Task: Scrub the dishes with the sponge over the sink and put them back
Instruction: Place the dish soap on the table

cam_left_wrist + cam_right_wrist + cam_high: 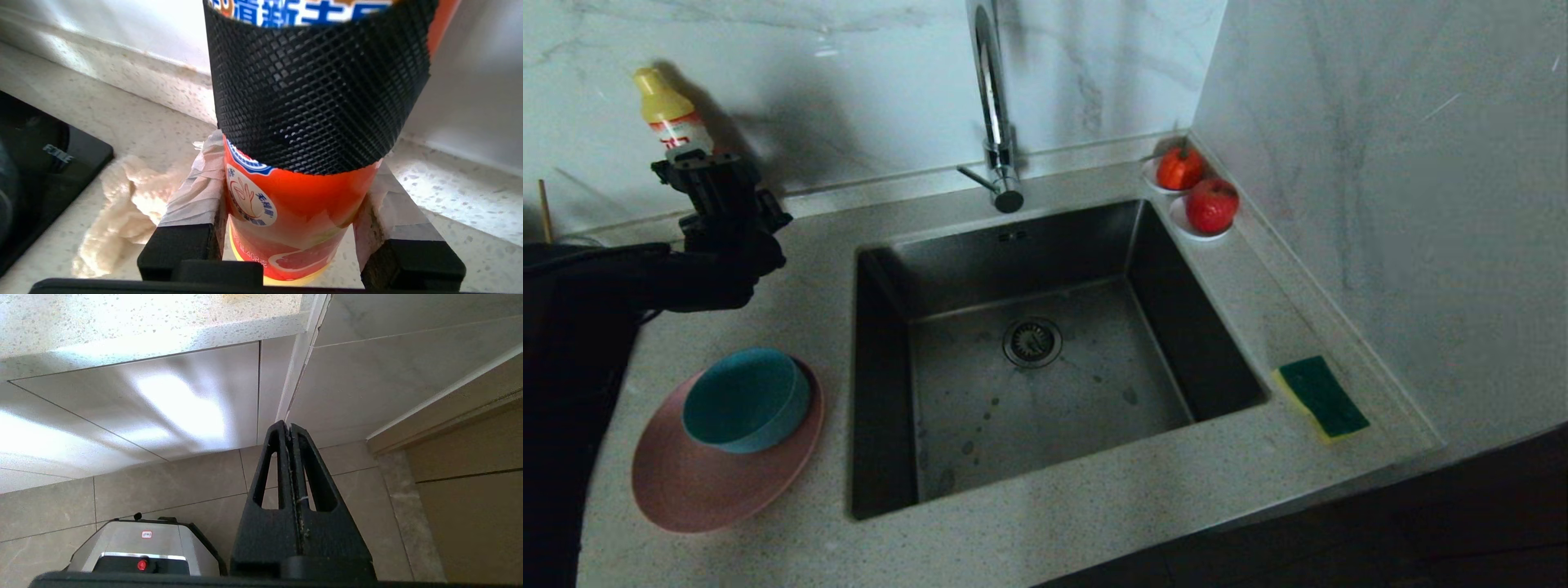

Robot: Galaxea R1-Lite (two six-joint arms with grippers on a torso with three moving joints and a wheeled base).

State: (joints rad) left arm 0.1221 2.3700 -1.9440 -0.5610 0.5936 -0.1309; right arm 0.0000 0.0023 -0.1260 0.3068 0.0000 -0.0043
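A teal-blue bowl (745,398) sits in a pink plate (694,490) on the counter left of the steel sink (1094,392). The sponge (1323,398), green face up, lies on the counter right of the sink. My left gripper (690,159) is at the back left near the wall, apart from the dishes. It is shut on an orange-labelled detergent bottle (670,114) with a yellow cap. In the left wrist view its taped fingers (192,192) press both sides of the bottle (294,212), below a black mesh sleeve (318,90). My right gripper (289,425) hangs parked higher than the countertop, off its edge, shut and empty.
A chrome faucet (992,106) rises behind the sink. Two red fruits on white saucers (1211,204) stand in the back right corner. A crumpled pale cloth (122,204) and a black flat device (41,171) lie by the bottle. A silver appliance (143,555) stands on the floor.
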